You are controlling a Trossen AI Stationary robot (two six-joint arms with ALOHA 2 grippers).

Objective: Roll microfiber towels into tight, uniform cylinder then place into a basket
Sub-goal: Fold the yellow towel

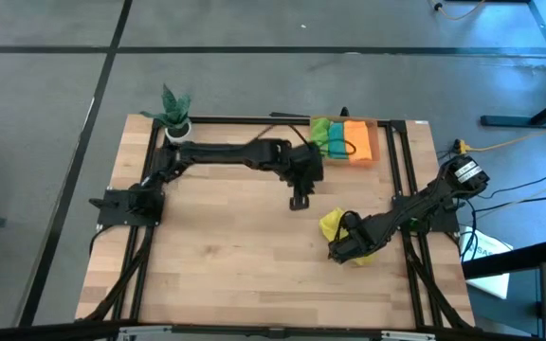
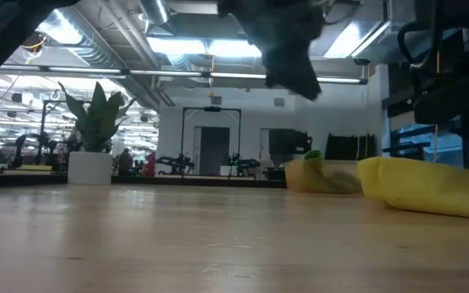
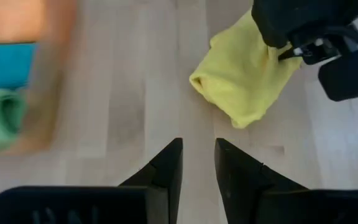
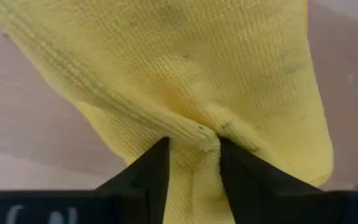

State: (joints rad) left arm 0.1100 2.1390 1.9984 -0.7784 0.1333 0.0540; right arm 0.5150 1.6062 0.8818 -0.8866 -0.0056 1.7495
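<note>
The yellow towel point(image 1: 333, 224) lies bunched on the table at the right, and my right gripper point(image 1: 342, 251) stands over its near part, part open. In the right wrist view the towel point(image 4: 166, 62) fills the picture above that gripper point(image 4: 194, 155). My left gripper point(image 1: 299, 201) hangs open above the table's middle with nothing between its fingers point(image 3: 199, 155), a little left of the towel point(image 3: 241, 81). The orange basket point(image 1: 378, 125) at the far edge holds a green point(image 1: 319, 137), a teal point(image 1: 336, 140) and an orange point(image 1: 359, 148) rolled towel. My right gripper stands part open around a gathered fold of the yellow towel point(image 4: 210, 134), and the cloth puckers at its fingertips. The fingers come from above, pointing down. The towel rests on the table point(image 2: 430, 185). How many layers lie between the fingers, I cannot tell.
A small potted plant point(image 1: 173, 109) stands at the far left corner. Black rails point(image 1: 254, 120) run along the table's far, left and right sides. Bare wood point(image 1: 226, 256) lies across the near half and the left.
</note>
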